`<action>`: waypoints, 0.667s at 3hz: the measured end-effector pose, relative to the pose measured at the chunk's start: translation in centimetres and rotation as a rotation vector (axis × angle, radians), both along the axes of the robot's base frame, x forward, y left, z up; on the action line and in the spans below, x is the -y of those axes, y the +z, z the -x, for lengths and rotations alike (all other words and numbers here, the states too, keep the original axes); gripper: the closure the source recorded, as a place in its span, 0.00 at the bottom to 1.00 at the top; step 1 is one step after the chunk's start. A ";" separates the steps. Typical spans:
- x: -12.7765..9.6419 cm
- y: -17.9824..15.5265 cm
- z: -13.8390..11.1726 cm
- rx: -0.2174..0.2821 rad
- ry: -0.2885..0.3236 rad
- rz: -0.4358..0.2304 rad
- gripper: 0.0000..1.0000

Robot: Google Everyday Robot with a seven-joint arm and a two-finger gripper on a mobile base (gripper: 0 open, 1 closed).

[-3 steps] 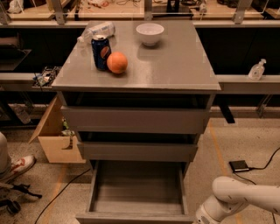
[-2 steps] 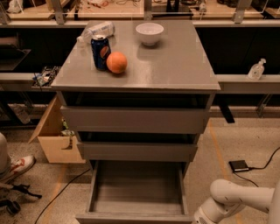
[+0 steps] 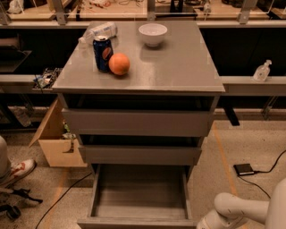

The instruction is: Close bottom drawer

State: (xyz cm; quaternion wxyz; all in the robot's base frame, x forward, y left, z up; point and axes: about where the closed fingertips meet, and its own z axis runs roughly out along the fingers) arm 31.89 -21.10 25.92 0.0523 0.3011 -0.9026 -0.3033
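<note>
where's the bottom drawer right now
Low in the camera view, the bottom drawer stands pulled open under the middle drawer; the robot's white arm is by its right front corner, the gripper out of frame.

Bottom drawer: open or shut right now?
Open: the bottom drawer is pulled well out, its empty grey interior exposed below the middle drawer. The white arm is at the bottom right, beside its front corner.

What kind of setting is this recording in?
Likely a robotics lab or workshop: cluttered workbenches behind the grey cabinet, cables across the floor, a cardboard box. The white arm shows at lower right; its pincer is out of view.
</note>
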 end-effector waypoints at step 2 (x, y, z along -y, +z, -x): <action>0.8 -5.5 -1.3 0.069 -0.046 -0.038 1.00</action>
